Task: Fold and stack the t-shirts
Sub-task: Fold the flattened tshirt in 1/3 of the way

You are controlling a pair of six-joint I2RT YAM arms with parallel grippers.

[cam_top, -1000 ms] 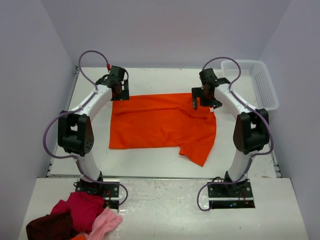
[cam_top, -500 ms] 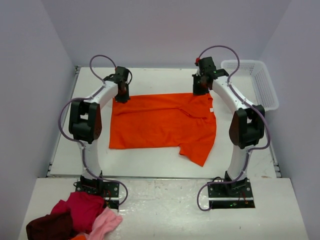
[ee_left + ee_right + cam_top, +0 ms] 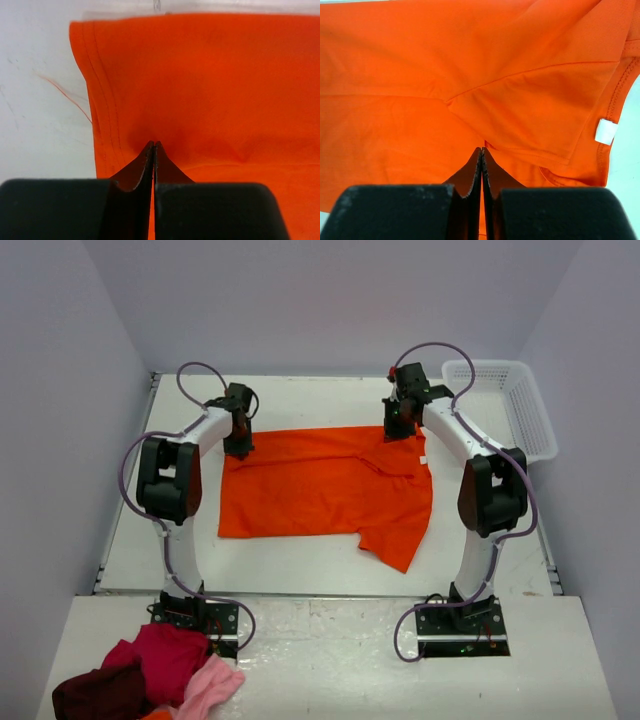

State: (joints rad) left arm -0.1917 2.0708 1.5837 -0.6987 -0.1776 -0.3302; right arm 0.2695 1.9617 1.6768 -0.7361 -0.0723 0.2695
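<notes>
One bright orange t-shirt (image 3: 320, 495) lies spread flat in the middle of the table, with a sleeve pointing toward the near edge at the right. Its white neck label (image 3: 605, 131) shows at the right side. My left gripper (image 3: 238, 447) is down at the shirt's far left corner. In the left wrist view its jaws (image 3: 153, 145) are shut, just above the flat cloth beside the stitched hem (image 3: 102, 90). My right gripper (image 3: 394, 433) sits at the far edge near the collar. Its jaws (image 3: 481, 149) are shut above the orange cloth (image 3: 420, 75).
A white mesh basket (image 3: 505, 405) stands at the back right of the table. A heap of dark red and pink clothes (image 3: 150, 675) lies on the near ledge by the left arm's base. Grey walls close in on both sides.
The left arm reached down to the shirt's far edge, while the right moved sideways above it. Both grippers, open a second ago, have closed above the cloth. The shirt itself has hardly shifted.
</notes>
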